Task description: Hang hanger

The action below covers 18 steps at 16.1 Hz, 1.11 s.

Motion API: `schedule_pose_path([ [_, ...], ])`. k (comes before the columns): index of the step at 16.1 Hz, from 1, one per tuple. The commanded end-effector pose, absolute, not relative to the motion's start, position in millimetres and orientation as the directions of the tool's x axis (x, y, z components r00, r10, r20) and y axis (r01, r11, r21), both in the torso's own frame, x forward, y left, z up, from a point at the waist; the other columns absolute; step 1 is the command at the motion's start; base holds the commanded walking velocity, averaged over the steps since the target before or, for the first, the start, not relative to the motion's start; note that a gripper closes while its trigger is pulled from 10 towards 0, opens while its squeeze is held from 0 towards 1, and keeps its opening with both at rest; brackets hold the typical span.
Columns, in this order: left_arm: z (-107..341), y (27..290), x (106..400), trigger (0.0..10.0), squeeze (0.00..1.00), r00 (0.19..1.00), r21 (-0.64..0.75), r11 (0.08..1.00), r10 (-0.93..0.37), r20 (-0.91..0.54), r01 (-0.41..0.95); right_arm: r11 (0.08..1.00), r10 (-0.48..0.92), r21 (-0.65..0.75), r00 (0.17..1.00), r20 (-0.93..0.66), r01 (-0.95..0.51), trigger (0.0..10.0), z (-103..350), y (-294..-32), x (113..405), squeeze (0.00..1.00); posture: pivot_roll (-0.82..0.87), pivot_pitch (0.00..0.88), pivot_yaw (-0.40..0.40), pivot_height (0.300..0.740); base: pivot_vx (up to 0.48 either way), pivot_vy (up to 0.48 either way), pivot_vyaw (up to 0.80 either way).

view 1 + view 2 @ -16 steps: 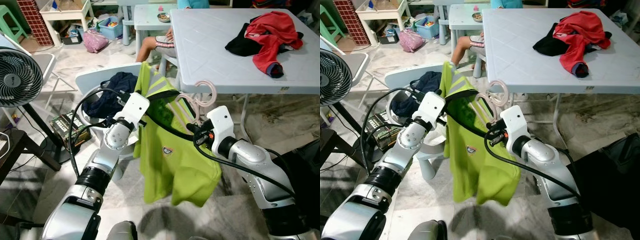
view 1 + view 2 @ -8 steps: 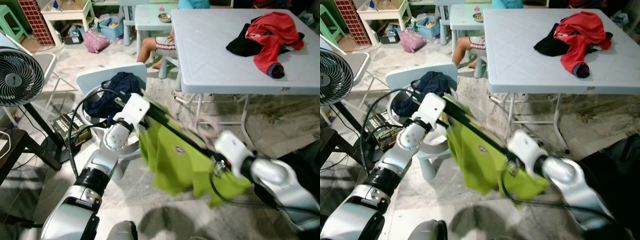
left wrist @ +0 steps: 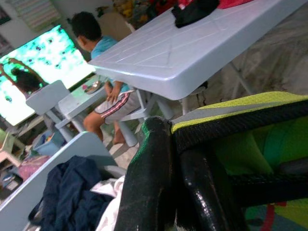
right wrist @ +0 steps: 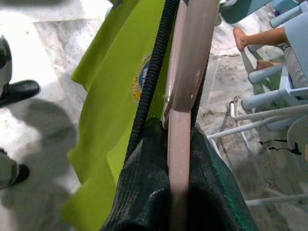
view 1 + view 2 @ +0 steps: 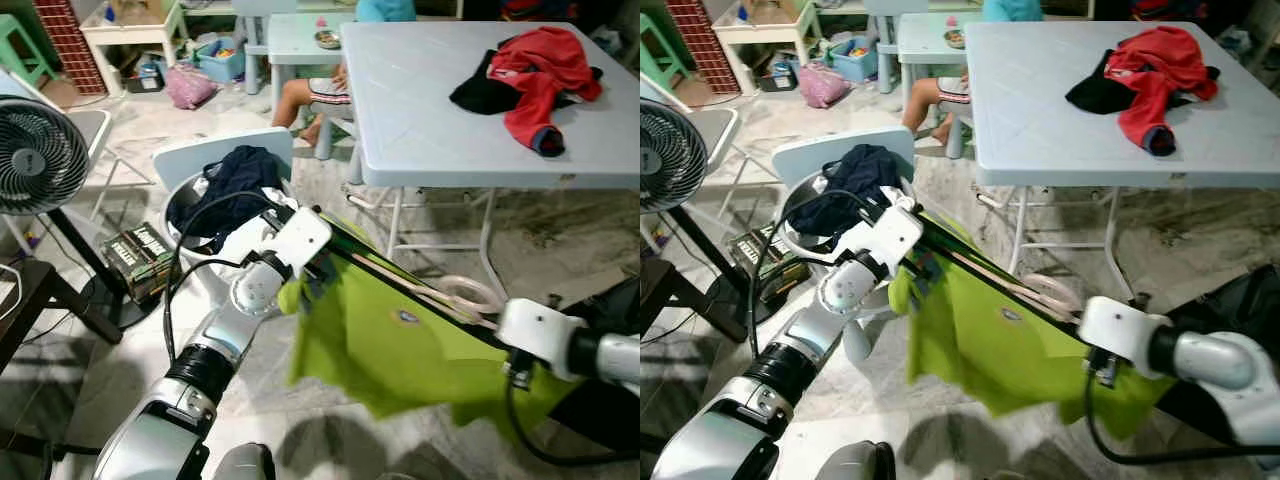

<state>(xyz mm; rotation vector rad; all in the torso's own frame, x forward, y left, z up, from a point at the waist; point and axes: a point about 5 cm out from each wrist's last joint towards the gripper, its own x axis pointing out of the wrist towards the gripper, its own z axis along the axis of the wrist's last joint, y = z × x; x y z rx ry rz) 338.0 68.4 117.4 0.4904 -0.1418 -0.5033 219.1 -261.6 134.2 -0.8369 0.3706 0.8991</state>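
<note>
Nearest the robot, low over the pale marbled floor, hangs a soft lime-green polo shirt with a small chest badge, threaded on a slim pale-pink plastic hanger and stretched between both arms. Pinched at one shoulder by the left gripper, black fingers closed on the shirt's dark-trimmed collar edge with the hanger end seemingly underneath; clamped at the other end by the right gripper, fingers shut straight onto the pink bar. Held tilted, left end higher, with the pink hook loop lying nearly flat beside the white right wrist. Probably very light, yet awkward: limp, slippery knit, apt to slide off a sloping bar, and thin plastic likely to flex or twist under a hard squeeze. Better taken by the stiff bar near the hook than by the cloth; better levelled before any lifting, hook turned upward. Just beyond the left arm, a white plastic chair with a dark navy garment heaped in it; off to the robot's left, a black standing fan. Farther back, a grey-white plastic folding table with a crumpled red and black garment on top, and past it a seated person at a small table.
</note>
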Motion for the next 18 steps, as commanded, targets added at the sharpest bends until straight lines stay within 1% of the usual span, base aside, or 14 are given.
schedule_pose_path([
  [1, 132.0, 141.7, 359.2, 0.0, 0.00, 0.981, 0.428, 0.892, -0.188, 0.049, 0.150, 0.383, 0.369, -0.346, 0.485, -0.793, -0.857, 10.0, 114.2, -309.5, 195.7, 0.00, -0.12, 0.058, -0.001, 0.740, 0.000, 0.000, 0.00],
  [3, 127.5, 134.6, 357.9, 0.0, 0.00, 0.979, 0.395, 0.902, -0.203, 0.027, 0.176, 0.453, 0.456, -0.408, 0.600, -0.658, -0.792, 10.0, 132.9, -290.5, 218.2, 0.00, -0.12, 0.058, 0.002, 0.740, 0.000, 0.000, 0.00],
  [5, 125.0, 131.3, 355.6, 0.0, 0.00, 0.979, 0.380, 0.907, -0.205, 0.020, 0.182, 0.506, 0.530, -0.421, 0.656, -0.537, -0.753, 10.0, 147.9, -276.0, 231.2, 0.00, -0.11, 0.057, 0.001, 0.740, 0.000, 0.000, 0.00],
  [6, 123.4, 137.7, 355.6, 0.0, 0.00, 0.985, 0.360, 0.919, -0.175, 0.009, 0.160, 0.550, 0.536, -0.424, 0.693, -0.482, -0.720, 10.0, 157.0, -278.4, 237.5, 0.00, -0.11, 0.058, -0.001, 0.740, 0.000, 0.000, 0.00],
  [7, 121.3, 150.5, 356.8, 0.0, 0.00, 0.992, 0.326, 0.937, -0.127, -0.010, 0.124, 0.609, 0.528, -0.406, 0.731, -0.433, -0.681, 10.0, 165.9, -286.8, 242.1, 0.00, -0.11, 0.057, -0.003, 0.740, 0.000, 0.000, 0.00],
  [8, 121.1, 162.8, 357.5, 0.0, 0.00, 0.996, 0.320, 0.943, -0.092, -0.018, 0.093, 0.641, 0.518, -0.388, 0.746, -0.419, -0.663, 10.0, 171.4, -298.2, 242.4, 0.00, -0.11, 0.057, -0.003, 0.740, 0.000, 0.000, 0.00],
  [10, 120.5, 171.6, 357.0, 0.0, 0.00, 0.997, 0.318, 0.945, -0.070, -0.026, 0.075, 0.651, 0.504, -0.388, 0.754, -0.422, -0.652, 10.0, 176.4, -313.8, 239.2, 0.00, -0.11, 0.058, -0.006, 0.740, 0.000, 0.000, 0.00],
  [11, 118.0, 175.8, 355.9, 0.0, 0.00, 0.998, 0.285, 0.956, -0.051, -0.043, 0.062, 0.665, 0.538, -0.316, 0.727, -0.426, -0.677, 10.0, 183.0, -321.3, 234.7, 0.00, -0.11, 0.058, -0.006, 0.740, 0.000, 0.000, 0.00],
  [12, 115.8, 176.9, 355.2, 0.0, 0.00, 0.997, 0.263, 0.963, -0.044, -0.056, 0.057, 0.654, 0.591, -0.231, 0.677, -0.438, -0.720, 10.0, 190.1, -323.6, 230.2, 0.00, -0.11, 0.059, -0.003, 0.740, 0.000, 0.000, 0.00],
  [13, 115.6, 176.2, 355.2, 0.0, 0.00, 0.997, 0.262, 0.963, -0.047, -0.057, 0.060, 0.625, 0.624, -0.203, 0.638, -0.451, -0.754, 10.0, 197.3, -323.6, 228.4, 0.00, -0.12, 0.056, -0.001, 0.740, 0.000, 0.000, 0.00],
  [15, 116.3, 172.0, 356.1, 0.0, 0.00, 0.997, 0.260, 0.963, -0.059, -0.055, 0.072, 0.599, 0.610, -0.252, 0.637, -0.472, -0.760, 10.0, 201.1, -322.6, 233.9, 0.00, -0.12, 0.054, -0.001, 0.740, 0.000, 0.000, 0.00],
  [16, 117.3, 168.1, 356.8, 0.0, 0.00, 0.996, 0.257, 0.963, -0.071, -0.053, 0.082, 0.569, 0.629, -0.267, 0.620, -0.469, -0.778, 10.0, 199.1, -313.1, 237.3, 0.00, -0.12, 0.054, -0.001, 0.740, 0.000, 0.000, 0.00],
  [17, 118.0, 166.1, 357.2, 0.0, 0.00, 0.996, 0.254, 0.963, -0.076, -0.051, 0.087, 0.504, 0.667, -0.261, 0.563, -0.487, -0.823, 10.0, 195.4, -300.9, 234.2, 0.00, -0.12, 0.054, -0.001, 0.740, 0.000, 0.000, 0.00],
  [18, 119.2, 165.9, 357.7, 0.0, 0.00, 0.996, 0.253, 0.963, -0.078, -0.049, 0.088, 0.386, 0.687, -0.244, 0.454, -0.567, -0.889, 10.0, 186.2, -292.1, 223.0, 0.00, -0.11, 0.053, 0.000, 0.740, 0.000, 0.000, 0.00],
])
